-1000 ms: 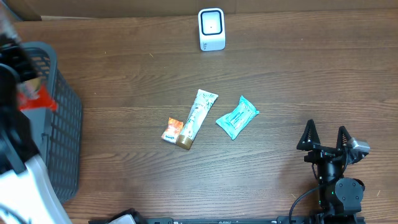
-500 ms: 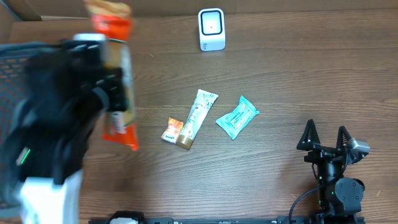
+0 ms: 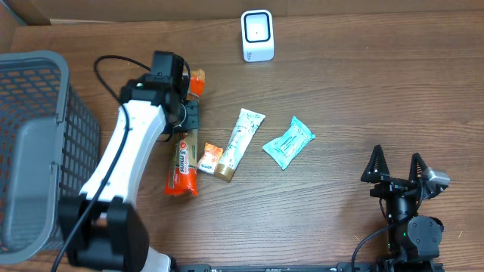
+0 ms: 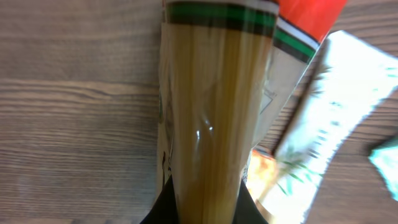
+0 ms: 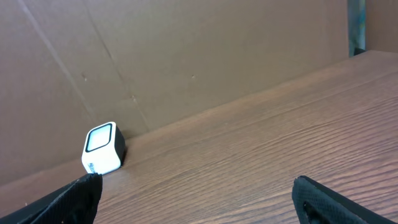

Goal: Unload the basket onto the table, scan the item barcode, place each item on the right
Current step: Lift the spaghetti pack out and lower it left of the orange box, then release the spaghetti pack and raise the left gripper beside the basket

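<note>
Clamped in left gripper (image 3: 187, 115), 10 o'clock: one orange-and-clear plastic spaghetti packet (image 3: 182, 162). Right gripper (image 3: 395, 167) wide apart, 4 o'clock. Centre: one white squeeze tube (image 3: 239, 142), one teal pouch (image 3: 288, 142).

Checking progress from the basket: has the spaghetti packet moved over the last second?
Yes. The spaghetti packet, in the shut left gripper, has travelled right from the basket to next to the orange sachet.

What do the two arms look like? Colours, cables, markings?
Left arm: white links, black joints and wrist, with a black cable looping off it. Right arm: all black, with pointed black jaws, a small grey block beside them, a green light on the body and a second cable at its base. No markings are legible.
</note>
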`<state>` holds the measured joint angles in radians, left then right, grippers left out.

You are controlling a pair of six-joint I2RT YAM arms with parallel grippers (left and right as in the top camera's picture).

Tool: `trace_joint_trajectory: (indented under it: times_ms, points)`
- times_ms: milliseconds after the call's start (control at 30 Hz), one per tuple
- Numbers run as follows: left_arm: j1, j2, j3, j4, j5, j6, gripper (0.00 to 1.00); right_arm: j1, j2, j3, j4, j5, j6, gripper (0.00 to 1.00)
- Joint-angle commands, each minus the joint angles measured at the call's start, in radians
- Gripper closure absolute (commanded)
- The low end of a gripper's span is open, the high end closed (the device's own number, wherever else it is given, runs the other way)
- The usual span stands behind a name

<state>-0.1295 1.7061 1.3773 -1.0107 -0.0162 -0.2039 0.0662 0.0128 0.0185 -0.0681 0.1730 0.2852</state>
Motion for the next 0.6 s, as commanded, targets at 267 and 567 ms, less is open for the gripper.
trace_joint_trajectory:
  times_ms: [267, 567]
  points:
    - [-0.008, 0.139, -0.015, -0.001, -0.125, -0.016, 0.96, 0.001, -0.009, -0.011, 0.006, 0.01, 0.002, 0.0]
    - [-0.01, 0.143, -0.005, 0.003, -0.122, -0.021, 0.0, 0.001, -0.009, -0.011, 0.006, 0.01, 0.002, 0.0]
